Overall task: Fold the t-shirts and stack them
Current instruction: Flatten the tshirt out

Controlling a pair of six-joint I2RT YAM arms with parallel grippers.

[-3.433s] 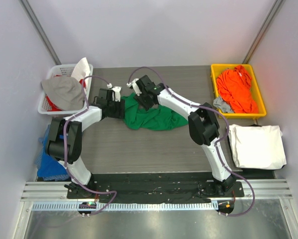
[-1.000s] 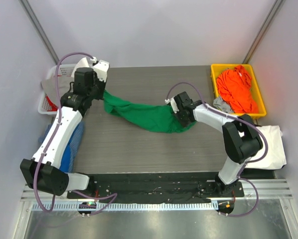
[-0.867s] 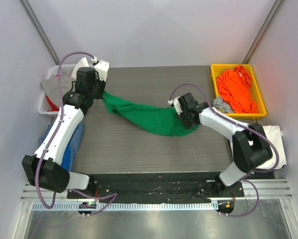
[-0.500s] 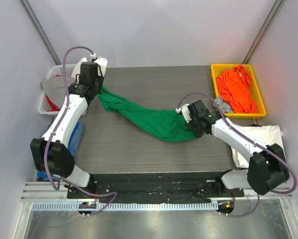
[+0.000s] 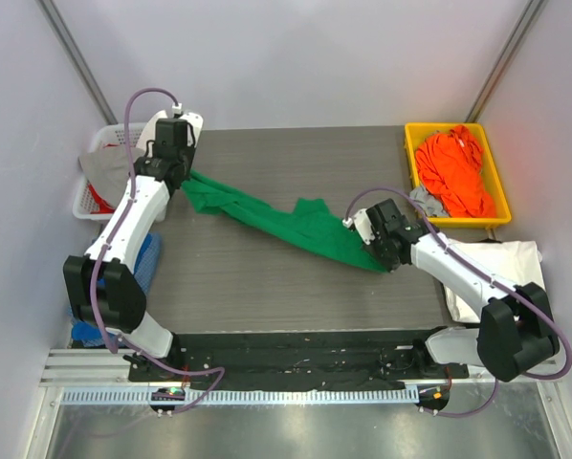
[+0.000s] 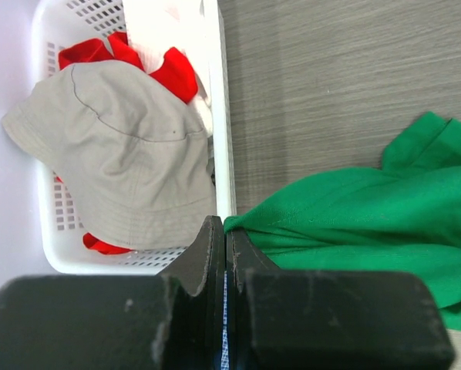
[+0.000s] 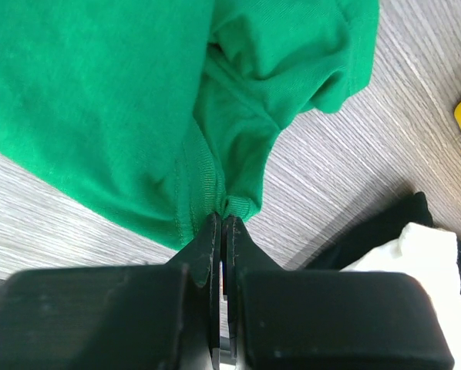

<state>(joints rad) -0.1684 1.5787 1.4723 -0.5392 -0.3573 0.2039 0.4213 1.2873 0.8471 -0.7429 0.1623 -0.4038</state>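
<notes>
Both ends of green t-shirt (image 5: 315, 229) pinched: left tool (image 6: 221, 233), right tool (image 7: 220, 223); orange t-shirt (image 5: 455, 170) only in top view.

Update: the green t-shirt (image 5: 286, 222) isn't bunched up between the arms anymore. It's been pulled out into a long band strung from the left fingers (image 6: 209, 250) to the right fingers (image 7: 212, 240), with a sleeve (image 5: 312, 206) flipped up roughly halfway between them. The left fingers have been swung out beside the white basket (image 5: 88, 207), and the right fingers dragged toward the white t-shirt (image 5: 501, 282).
</notes>
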